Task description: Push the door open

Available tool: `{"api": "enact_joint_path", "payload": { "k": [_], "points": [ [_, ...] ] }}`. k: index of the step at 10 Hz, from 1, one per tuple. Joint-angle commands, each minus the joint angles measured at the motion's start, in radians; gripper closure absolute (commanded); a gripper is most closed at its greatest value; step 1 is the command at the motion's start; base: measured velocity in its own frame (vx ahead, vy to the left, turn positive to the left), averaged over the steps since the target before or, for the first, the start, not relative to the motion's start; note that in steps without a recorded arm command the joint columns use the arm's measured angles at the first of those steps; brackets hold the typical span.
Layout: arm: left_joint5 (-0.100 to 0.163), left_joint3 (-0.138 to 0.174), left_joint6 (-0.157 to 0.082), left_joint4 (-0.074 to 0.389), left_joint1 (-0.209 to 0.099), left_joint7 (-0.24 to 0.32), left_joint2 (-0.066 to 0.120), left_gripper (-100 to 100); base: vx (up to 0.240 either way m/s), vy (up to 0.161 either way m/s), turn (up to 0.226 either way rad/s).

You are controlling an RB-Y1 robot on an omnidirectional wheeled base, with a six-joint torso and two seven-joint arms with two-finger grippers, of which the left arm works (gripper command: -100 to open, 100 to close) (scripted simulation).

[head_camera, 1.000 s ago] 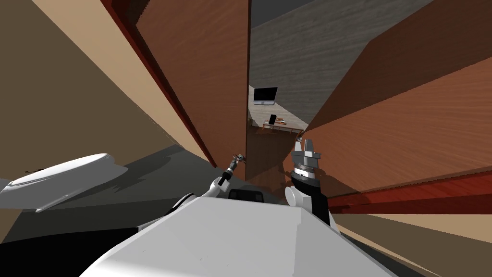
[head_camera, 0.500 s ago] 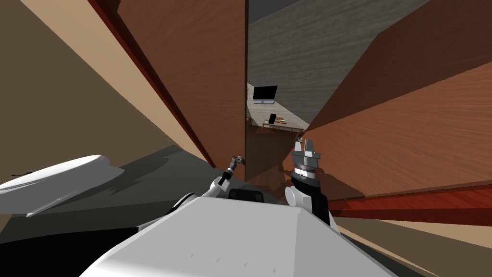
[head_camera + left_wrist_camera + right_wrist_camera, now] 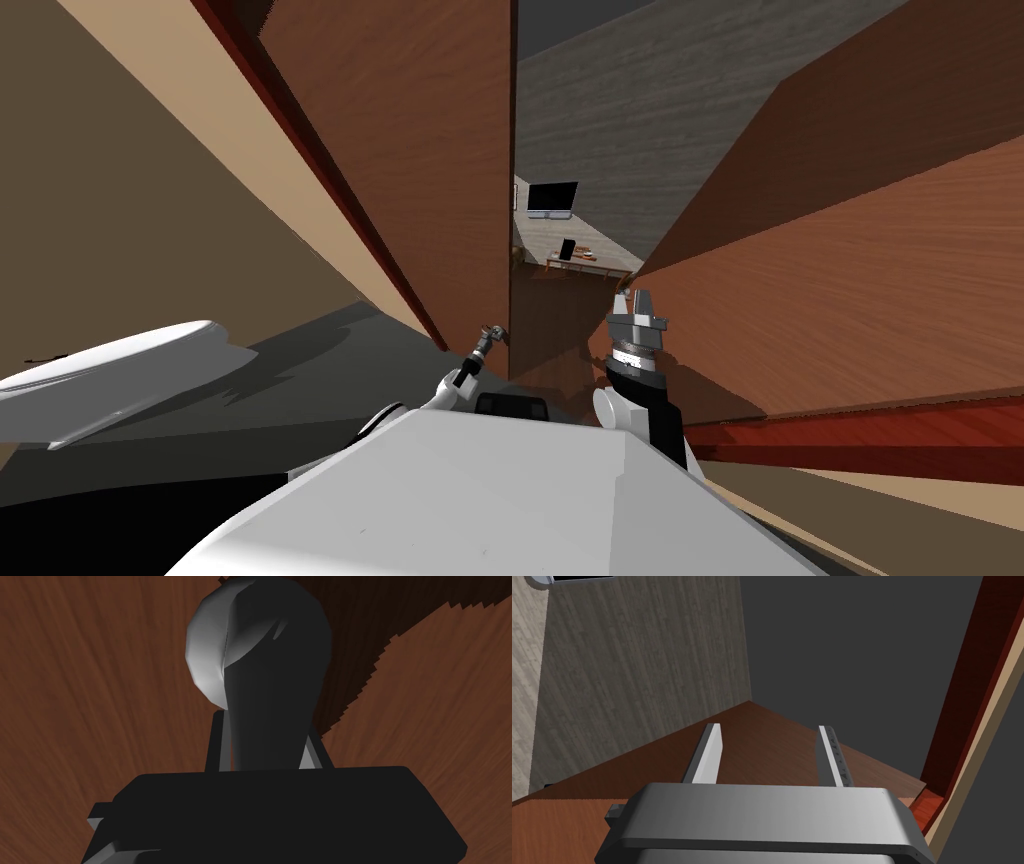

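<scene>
On the brown door (image 3: 420, 150), the left tool (image 3: 492, 333) clamps the knob (image 3: 260, 676).

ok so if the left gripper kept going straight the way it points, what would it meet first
The rounded grey knob, which sits right between the left gripper fingers, pressed at its dark neck. Directly behind it is the brown door, apparently close, though depth is hard to judge.

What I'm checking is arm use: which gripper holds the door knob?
The left gripper: its fingers press the sides of the dark knob on the brown door. The right gripper stands open, holding nothing.
</scene>
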Motion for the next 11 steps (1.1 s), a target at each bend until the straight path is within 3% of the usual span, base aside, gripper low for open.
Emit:
{"api": "enact_joint_path", "payload": {
  "k": [1,10,11],
  "points": [
    [0.008,0.017,-0.004,-0.002,-0.01,-0.006,0.002,100,0.154,-0.089,0.038],
    [0.041,0.088,-0.001,0.006,-0.007,-0.041,0.006,100,0.147,-0.088,0.034],
    [0.052,0.109,0.0,0.009,-0.006,-0.051,0.007,100,0.141,-0.093,0.066]
  ]
}}
